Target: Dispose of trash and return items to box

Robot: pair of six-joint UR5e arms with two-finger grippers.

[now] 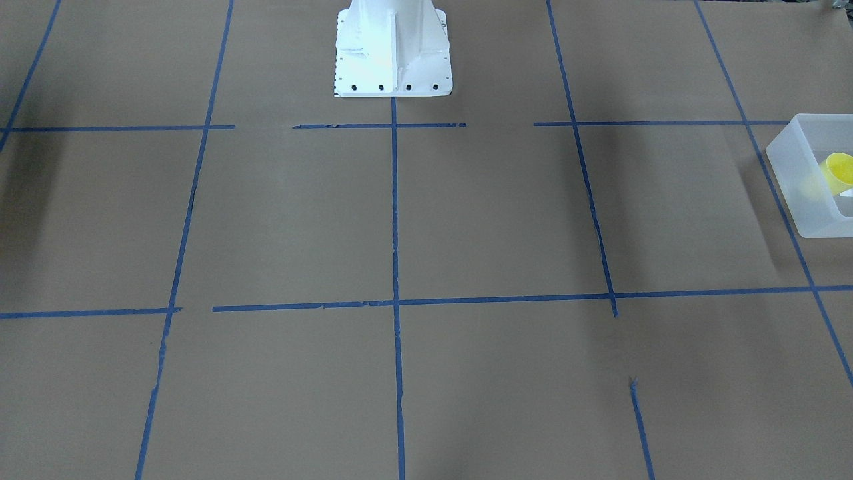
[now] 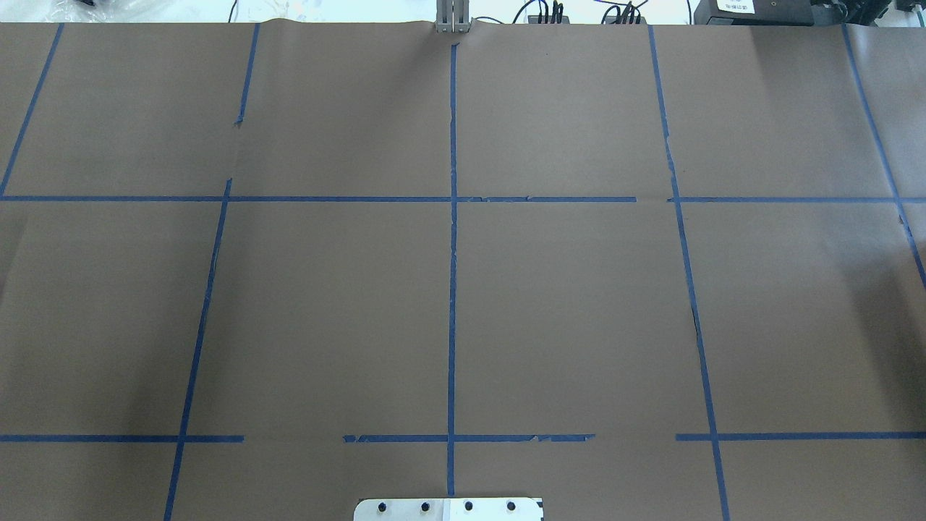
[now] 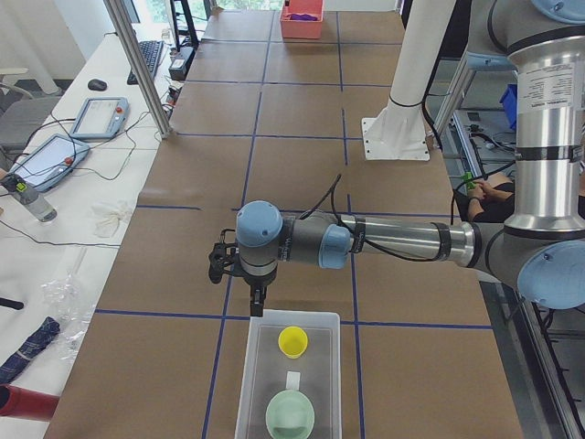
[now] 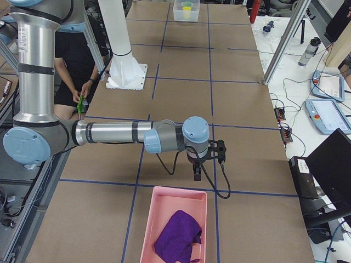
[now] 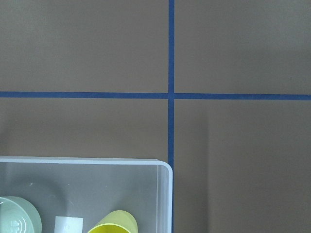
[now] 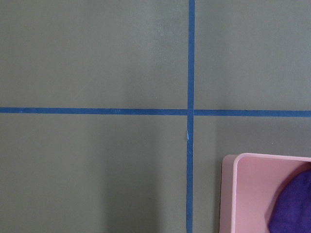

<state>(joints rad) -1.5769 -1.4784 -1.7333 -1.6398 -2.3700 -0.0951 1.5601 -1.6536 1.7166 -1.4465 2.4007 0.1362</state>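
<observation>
The yellow cup [image 3: 292, 341] lies inside the frosted-white box [image 3: 249, 366], next to a pale green round item [image 3: 290, 416]. The cup [image 1: 838, 172] and the box [image 1: 793, 180] also show at the right edge of the front-facing view, and the box's corner [image 5: 165, 194] and the cup [image 5: 114, 224] in the left wrist view. My left gripper [image 3: 256, 297] hangs just outside the box's rim; I cannot tell whether it is open or shut. My right gripper [image 4: 197, 172] hangs just outside a pink bin [image 4: 148, 230]; I cannot tell its state either.
The pink bin [image 6: 228, 194] holds a purple cloth [image 4: 178, 235]. The white pedestal [image 1: 392, 50] stands at the robot's side of the table. Blue tape lines grid the brown paper. A side desk with tablets [image 3: 55, 155] runs along the far side.
</observation>
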